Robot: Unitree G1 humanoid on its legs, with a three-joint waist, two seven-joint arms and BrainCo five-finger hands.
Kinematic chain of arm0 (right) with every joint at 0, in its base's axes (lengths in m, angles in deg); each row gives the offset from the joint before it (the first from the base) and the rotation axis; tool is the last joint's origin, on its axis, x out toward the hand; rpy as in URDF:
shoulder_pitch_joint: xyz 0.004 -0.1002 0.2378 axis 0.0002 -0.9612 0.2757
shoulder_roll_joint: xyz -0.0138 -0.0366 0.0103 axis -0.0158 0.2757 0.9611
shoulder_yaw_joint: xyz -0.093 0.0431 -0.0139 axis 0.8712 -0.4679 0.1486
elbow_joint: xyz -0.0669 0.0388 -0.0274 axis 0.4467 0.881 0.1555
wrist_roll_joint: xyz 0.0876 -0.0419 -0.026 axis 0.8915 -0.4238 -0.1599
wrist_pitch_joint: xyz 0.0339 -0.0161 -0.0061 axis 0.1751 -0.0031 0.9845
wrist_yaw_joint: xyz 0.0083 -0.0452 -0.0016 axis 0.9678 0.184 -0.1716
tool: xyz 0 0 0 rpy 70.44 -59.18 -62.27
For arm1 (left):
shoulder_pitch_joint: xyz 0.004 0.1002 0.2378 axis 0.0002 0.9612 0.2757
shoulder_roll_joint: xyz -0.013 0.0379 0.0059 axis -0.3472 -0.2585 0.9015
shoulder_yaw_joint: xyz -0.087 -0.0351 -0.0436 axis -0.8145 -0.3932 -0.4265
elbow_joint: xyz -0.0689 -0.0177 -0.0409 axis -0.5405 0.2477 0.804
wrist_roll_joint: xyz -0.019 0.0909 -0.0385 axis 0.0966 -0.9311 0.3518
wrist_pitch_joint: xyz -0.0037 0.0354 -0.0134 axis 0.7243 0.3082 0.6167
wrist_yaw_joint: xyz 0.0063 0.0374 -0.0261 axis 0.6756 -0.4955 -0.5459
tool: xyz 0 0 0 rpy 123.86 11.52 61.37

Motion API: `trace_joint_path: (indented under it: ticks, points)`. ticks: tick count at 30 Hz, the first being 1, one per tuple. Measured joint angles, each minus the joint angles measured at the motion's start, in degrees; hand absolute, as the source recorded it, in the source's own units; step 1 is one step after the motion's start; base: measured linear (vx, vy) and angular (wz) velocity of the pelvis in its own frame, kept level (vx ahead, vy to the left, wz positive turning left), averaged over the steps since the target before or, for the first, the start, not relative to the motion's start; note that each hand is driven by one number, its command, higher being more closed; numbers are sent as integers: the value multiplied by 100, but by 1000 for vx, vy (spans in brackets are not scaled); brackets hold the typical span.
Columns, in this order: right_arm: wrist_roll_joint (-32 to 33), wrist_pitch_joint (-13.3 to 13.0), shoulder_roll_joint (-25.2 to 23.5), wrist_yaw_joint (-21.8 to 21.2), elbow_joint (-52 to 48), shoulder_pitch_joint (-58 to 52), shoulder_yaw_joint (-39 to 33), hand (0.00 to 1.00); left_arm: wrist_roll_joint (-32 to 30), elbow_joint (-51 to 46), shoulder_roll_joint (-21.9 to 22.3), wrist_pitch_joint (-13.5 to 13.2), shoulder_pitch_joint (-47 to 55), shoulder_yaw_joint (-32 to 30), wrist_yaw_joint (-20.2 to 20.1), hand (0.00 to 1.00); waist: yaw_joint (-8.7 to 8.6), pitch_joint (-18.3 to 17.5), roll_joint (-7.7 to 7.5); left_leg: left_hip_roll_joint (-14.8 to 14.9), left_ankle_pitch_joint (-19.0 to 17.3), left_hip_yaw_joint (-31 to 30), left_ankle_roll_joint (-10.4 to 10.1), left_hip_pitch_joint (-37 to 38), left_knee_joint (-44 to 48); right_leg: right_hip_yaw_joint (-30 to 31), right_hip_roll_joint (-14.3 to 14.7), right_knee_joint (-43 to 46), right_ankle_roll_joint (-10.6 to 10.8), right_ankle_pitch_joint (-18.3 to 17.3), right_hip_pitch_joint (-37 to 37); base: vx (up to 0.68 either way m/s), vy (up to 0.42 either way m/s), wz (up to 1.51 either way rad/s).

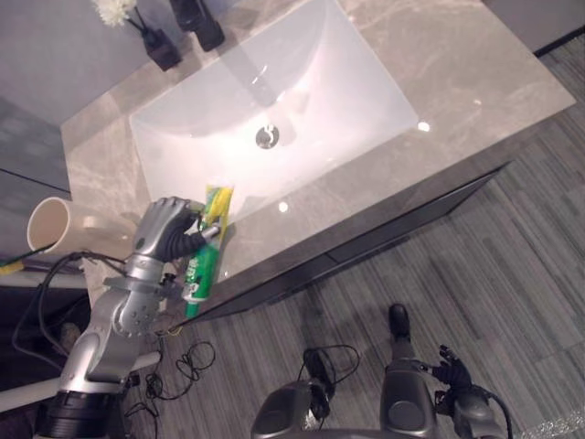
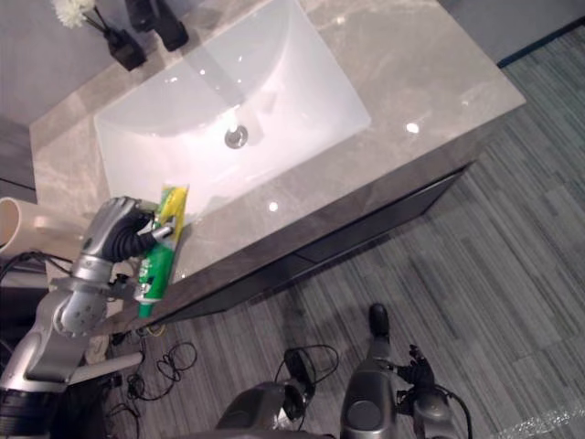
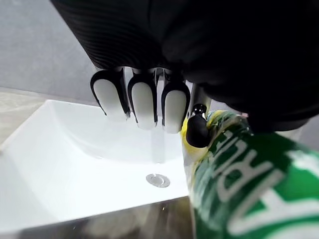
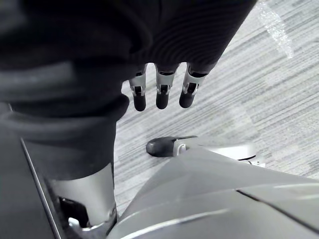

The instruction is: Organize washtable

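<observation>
Nearest the robot and well short of the washbasin, the right hand hangs low over the grey carpet floor; its fingers are slack and carry nothing. At the basin's near-left corner the left hand grips a green-and-yellow toothpaste tube. The tube lies lengthwise from the basin's rim out past the front edge of the grey stone worktop. Whether it rests on the worktop or is just clear of it I cannot tell. Left of the basin stands a cream cup. Beyond the basin's far-left corner are a black faucet and a small dark vase with a white flower. The step in hand looks like the pick-up of the tube. The next move would probably be to lay it flat on the worktop by the basin's front edge and let go. The left wrist view adds the grip from close: three fingers hanging beside the tube, the dark thumb tip pressed to its side, the drain beyond. The eye views add the tube's full length and the cup's position.
</observation>
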Motion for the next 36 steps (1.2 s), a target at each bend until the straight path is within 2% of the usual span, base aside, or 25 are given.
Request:
trace_joint_path:
  ticks: [5, 7, 12, 20, 22, 25, 31, 36]
  points:
    - [0, 1, -1, 2, 10, -21, -1, 0, 265, -30, 69, -5, -144, -21, 202, 100, 19, -2, -8, 1, 0, -16, 0, 69, -4, -11, 0, 5, 0, 0, 76, -43, -7, 1]
    - [1, 0, -27, 1, 23, -30, -1, 0, 380, -126, 226, -19, -219, -235, 252, 100, 22, -20, -49, 2, 0, -23, 0, 83, -4, -16, 0, 5, 0, 1, 92, -37, -6, 1]
    - [1, 5, -73, -1, 86, -39, 0, 0, 559, -167, 262, -18, -315, -245, 325, 100, 35, -64, -128, 5, 1, -36, 0, 175, -7, -33, 0, -5, 0, 1, 195, -6, -1, 1]
    - [-2, 18, -184, -6, 261, -140, 1, 0, 1186, -224, 651, -28, -435, -440, 346, 100, 51, -430, -280, 18, 1, -150, 0, 275, -11, -158, -6, -37, 0, 0, 382, -26, -1, 7]
    - [-2, 28, -184, -7, 292, -227, 1, 0, 1287, -225, 681, -27, -427, -440, 352, 100, 121, -584, -286, 20, 2, -161, -1, 277, -11, -167, -7, -37, 0, 0, 406, -42, 1, 2]
    - [-2, 30, -186, -8, 328, -295, 2, 0, 1381, -244, 717, -27, -422, -442, 357, 100, 175, -612, -298, 26, 1, -173, -1, 383, -25, -183, -6, -47, -1, -1, 551, -62, 2, 2]
    - [-2, 34, -210, -10, 346, -443, 4, 0, 1413, -324, 726, -29, -353, -444, 357, 100, 195, -897, -318, 18, 17, -177, -21, 394, -110, -196, -6, -102, 0, 18, 552, -14, 0, 0]
    - [-4, 31, -241, -11, 447, -449, 4, 0, 1412, -334, 748, -28, -357, -454, 358, 100, 194, -959, -370, 12, 20, -150, -24, 433, -141, -186, -3, -155, -8, 45, 583, 6, 3, -1]
